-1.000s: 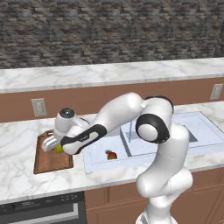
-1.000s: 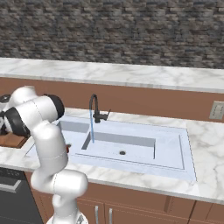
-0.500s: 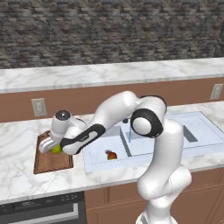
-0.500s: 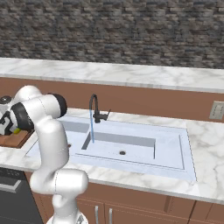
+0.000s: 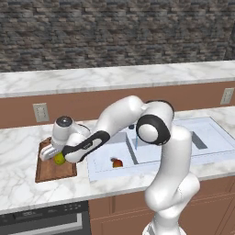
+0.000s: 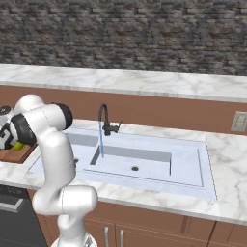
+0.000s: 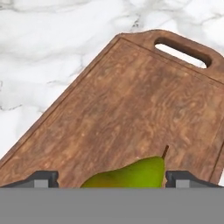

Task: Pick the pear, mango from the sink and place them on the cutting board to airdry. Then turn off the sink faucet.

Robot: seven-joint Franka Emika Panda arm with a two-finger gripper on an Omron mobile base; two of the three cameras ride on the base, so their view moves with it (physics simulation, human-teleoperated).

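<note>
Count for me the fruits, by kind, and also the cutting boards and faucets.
Pear: 1, between the claw fingertips, on the cutting board
Mango: 1, in the sink
Cutting board: 1
Faucet: 1, water running
Total: 4

Arm: rises from the base, bends at a raised elbow and reaches far to the robot's left, forearm sloping downward.
Wrist: angled down, hand low.
Gripper [image 5: 57, 157]: pointed downward; fingertips [image 7: 42, 179] set apart on either side of the pear [image 7: 131, 174], jaws open around it.
</note>
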